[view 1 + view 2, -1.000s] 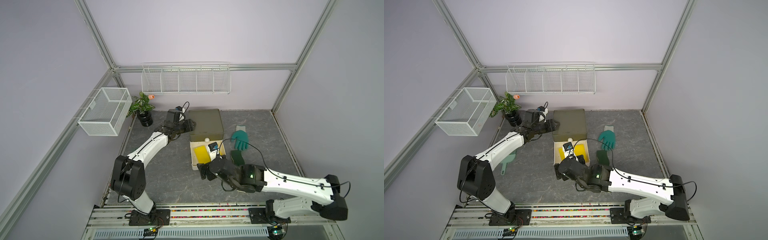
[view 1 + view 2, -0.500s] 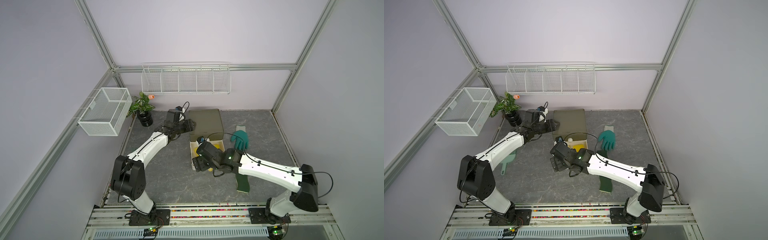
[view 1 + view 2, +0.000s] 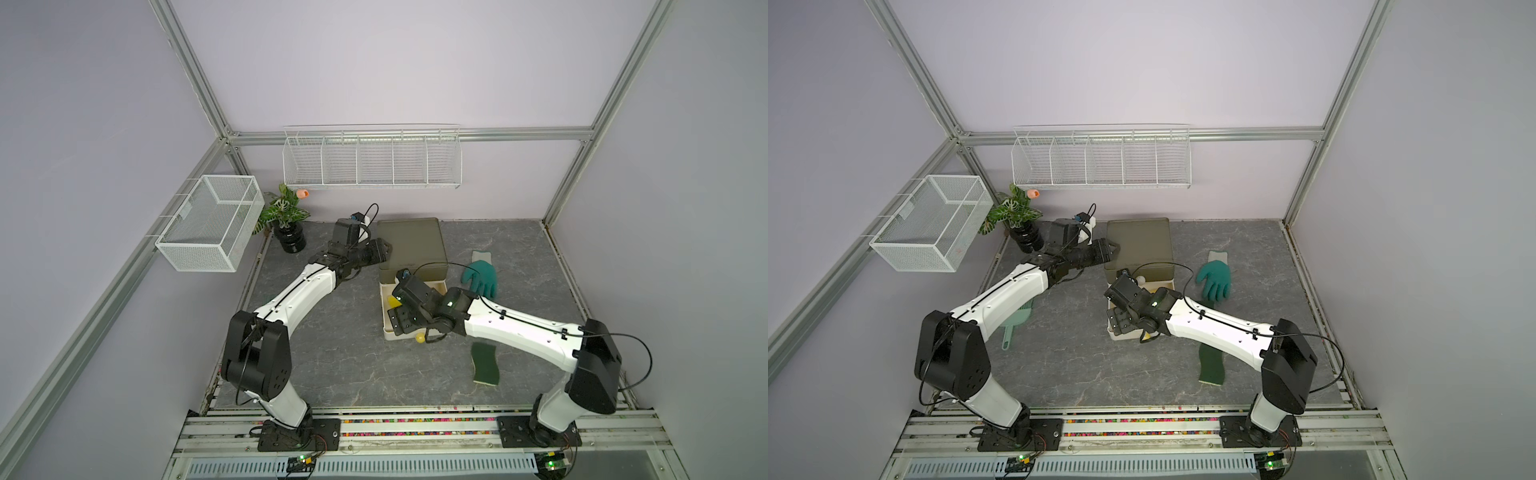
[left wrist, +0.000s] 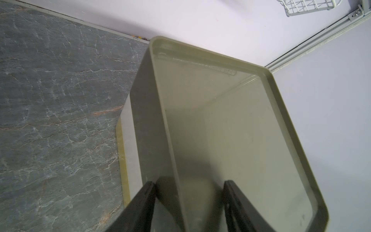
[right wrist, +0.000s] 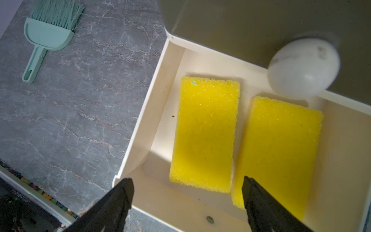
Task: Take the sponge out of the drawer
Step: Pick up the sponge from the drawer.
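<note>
A cream drawer (image 5: 152,112) stands pulled out of the olive cabinet (image 3: 411,241). Two yellow sponges lie flat in it side by side, one (image 5: 204,130) by the drawer's side wall and another (image 5: 277,152) beside it. My right gripper (image 5: 187,180) hovers open over the drawer's front end (image 3: 405,322), nothing between its fingers. My left gripper (image 4: 189,182) rests at the cabinet's left upper edge (image 3: 384,249), its jaws a little apart astride that edge. In both top views the right arm hides most of the drawer.
Two dark green sponges lie on the floor right of the drawer, partly under my right arm. A teal glove (image 3: 481,276) lies right of the cabinet, a mint brush (image 5: 48,30) to its left. A potted plant (image 3: 284,224) and wire baskets (image 3: 210,228) line the back left.
My right arm has come down lower over the drawer, its gripper staying open. The left arm and the green sponges on the floor have not moved.
</note>
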Robot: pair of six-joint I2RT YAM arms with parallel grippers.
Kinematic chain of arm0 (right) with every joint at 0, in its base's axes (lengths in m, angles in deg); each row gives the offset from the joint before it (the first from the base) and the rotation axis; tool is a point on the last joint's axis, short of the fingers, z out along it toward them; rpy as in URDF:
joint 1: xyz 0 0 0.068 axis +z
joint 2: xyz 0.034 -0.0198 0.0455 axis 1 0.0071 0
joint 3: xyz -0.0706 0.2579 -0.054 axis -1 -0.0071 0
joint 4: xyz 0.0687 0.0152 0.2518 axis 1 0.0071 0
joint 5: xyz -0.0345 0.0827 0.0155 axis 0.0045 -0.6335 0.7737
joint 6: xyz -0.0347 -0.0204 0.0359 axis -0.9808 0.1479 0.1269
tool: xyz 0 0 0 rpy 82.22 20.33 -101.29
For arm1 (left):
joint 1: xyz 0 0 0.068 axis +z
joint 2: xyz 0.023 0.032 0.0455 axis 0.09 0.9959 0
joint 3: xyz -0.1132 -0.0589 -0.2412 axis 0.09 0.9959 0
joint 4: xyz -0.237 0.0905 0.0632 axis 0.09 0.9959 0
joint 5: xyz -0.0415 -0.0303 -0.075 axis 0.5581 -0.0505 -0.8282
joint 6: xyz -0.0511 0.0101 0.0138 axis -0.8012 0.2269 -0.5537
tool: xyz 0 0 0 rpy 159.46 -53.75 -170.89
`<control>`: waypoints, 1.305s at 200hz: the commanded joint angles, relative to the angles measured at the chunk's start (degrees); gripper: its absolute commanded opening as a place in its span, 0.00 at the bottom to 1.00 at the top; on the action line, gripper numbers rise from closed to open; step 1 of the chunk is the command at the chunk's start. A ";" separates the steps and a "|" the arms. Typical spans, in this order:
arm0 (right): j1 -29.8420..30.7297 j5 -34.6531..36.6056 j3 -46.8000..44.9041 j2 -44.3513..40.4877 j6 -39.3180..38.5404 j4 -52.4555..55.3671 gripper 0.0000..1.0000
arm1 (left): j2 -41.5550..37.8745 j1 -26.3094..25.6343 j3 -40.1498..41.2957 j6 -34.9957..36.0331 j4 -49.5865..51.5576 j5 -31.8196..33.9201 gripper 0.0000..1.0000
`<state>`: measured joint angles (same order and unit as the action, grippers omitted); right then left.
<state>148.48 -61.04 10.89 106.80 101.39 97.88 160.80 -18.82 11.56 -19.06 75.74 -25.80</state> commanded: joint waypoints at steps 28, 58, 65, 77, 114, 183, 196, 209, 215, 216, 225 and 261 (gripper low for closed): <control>-1.20 -2.16 2.21 4.61 -1.95 -0.39 0.90 | 3.51 -1.04 0.01 1.78 5.97 -2.66 0.58; -1.97 -1.09 2.45 5.98 -1.53 -0.72 0.89 | 3.64 -1.04 -0.10 1.88 6.07 -2.64 0.57; -2.15 -0.67 2.46 6.15 -1.25 -0.87 0.89 | 3.72 -1.05 -0.10 1.89 6.09 -2.65 0.57; -2.23 0.05 2.59 6.49 -0.98 -0.90 0.89 | 3.82 -1.06 -0.02 1.81 6.09 -2.78 0.58; -2.81 -0.36 3.54 8.00 -1.06 -1.08 0.89 | 3.81 -1.06 -0.18 1.99 6.18 -2.78 0.58; -3.43 -0.39 6.25 11.20 -0.47 -0.07 0.89 | 3.55 -1.06 -0.10 2.07 6.35 -2.68 0.58; -3.42 0.06 6.64 11.60 -0.18 0.30 0.89 | 3.38 -1.06 -0.05 2.14 6.30 -2.64 0.58; -3.52 0.17 6.68 11.78 -0.15 0.23 0.89 | 3.28 -1.05 -0.10 2.14 6.30 -2.58 0.58; -3.52 0.28 6.76 11.81 -0.07 0.39 0.89 | 3.28 -0.99 -0.10 2.19 6.31 -2.61 0.58; -3.52 0.36 6.76 11.84 0.00 0.40 0.89 | 3.28 -1.03 -0.10 2.21 6.35 -2.58 0.58; -3.52 0.69 6.80 11.74 0.17 0.42 0.89 | 3.28 -1.03 -0.18 2.24 6.41 -2.60 0.58; -3.52 0.61 6.77 11.80 -0.11 0.22 0.89 | 3.61 -1.06 -0.20 2.05 6.21 -2.81 0.57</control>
<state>145.45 -61.76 16.44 117.84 100.47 97.88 161.21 -18.74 10.97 -18.76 76.05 -25.80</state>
